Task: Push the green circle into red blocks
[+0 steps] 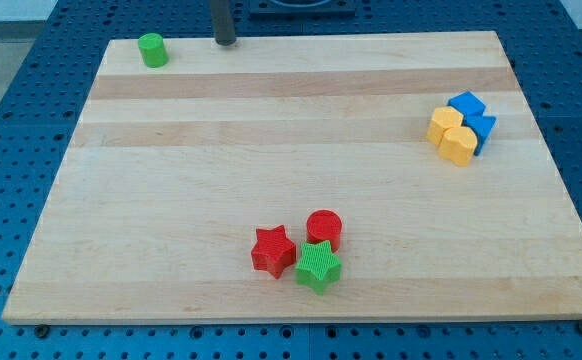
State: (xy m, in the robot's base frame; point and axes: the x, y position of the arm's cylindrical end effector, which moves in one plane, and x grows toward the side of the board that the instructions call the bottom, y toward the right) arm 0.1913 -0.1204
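At the counter's [301, 130] top-left corner sits the green circle [152, 50], well apart from the red star [273, 249] and red circle [324, 229] near the bottom. My tip [226, 42], an end effector with nothing to open or hold, seems to rest just right of it, not behind it for a push.

Straight, dark grey rod, smooth and round, my tip [226, 42] blunt at its lower end.

text: none legible | labels: none | brands: none | numbers: none | signs: none | scope: whole camera view checked
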